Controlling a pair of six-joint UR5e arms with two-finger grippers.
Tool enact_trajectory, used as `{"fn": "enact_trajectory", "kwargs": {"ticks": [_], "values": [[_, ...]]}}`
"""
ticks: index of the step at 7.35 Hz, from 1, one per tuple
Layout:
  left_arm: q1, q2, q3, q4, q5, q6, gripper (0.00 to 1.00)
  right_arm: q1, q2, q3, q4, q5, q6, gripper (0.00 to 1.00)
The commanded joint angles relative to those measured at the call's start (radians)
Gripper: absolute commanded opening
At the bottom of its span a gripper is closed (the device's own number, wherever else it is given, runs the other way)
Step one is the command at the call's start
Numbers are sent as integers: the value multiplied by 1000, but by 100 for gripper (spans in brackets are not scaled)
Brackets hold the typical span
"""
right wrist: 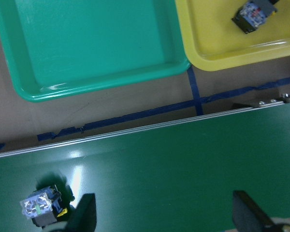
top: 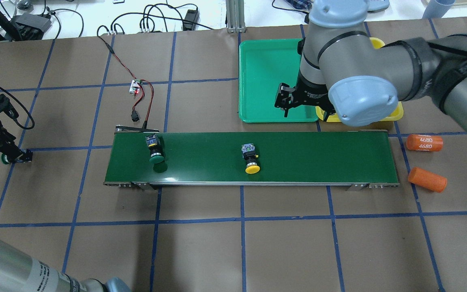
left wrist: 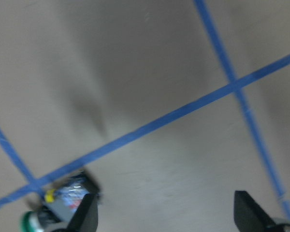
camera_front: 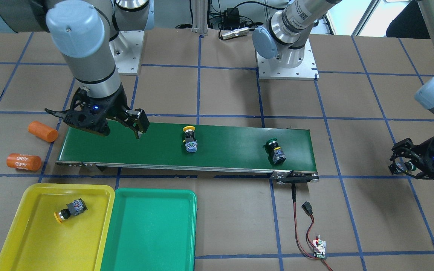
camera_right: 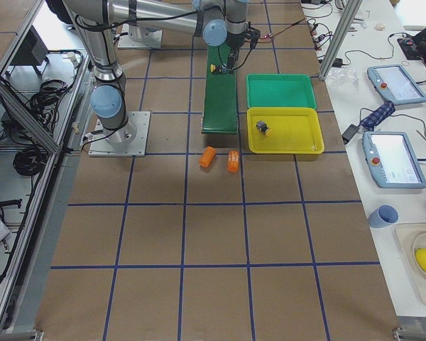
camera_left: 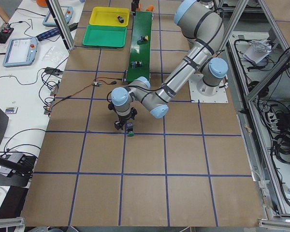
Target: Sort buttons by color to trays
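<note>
A yellow-capped button lies mid-belt and a green-capped button lies nearer the belt's motor end. Another yellow-capped button lies in the yellow tray. The green tray beside it holds nothing. My right gripper is open above the belt's end near the trays; in its wrist view the yellow-capped button is at the lower left. My left gripper is open, low over the table far from the belt. A second green-capped button lies on the table just outside one finger.
The long dark-green conveyor belt crosses the table's middle. Two orange cylinders, one marked 4680, lie beyond the belt's end near the yellow tray. A small controller board with red and black wires sits by the belt's other end.
</note>
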Motion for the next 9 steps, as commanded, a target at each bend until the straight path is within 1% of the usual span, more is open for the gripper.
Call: {"fn": "enact_trajectory", "kwargs": {"ticks": [1,2,3,4,5,6,7,8,9], "values": [[24,-35,-9,12,-1,0,100,46,26,64,-76,2,-21,100],[24,-38,-21,13,-12,-20,98,54,34,68,-114,6,-22,100],[22,-36,-9,13,-10,-21,50,73,48,69,-145,6,-25,100],[19,-32,-7,13,-6,-44,1,110,87,69,-212,0,-30,100],[19,-9,-21,-2,-1,-131,0,141,129,69,-296,0,-65,100],[5,20,-18,-48,8,-261,0,150,149,70,-325,-3,-67,100],[-28,59,2,-159,-7,-370,0,150,149,73,-323,-5,-70,100],[-126,114,2,-213,-13,-553,0,150,154,85,-319,-18,-70,100],[-222,166,-16,-249,-29,-780,0,150,160,96,-317,-43,-71,100]]}}
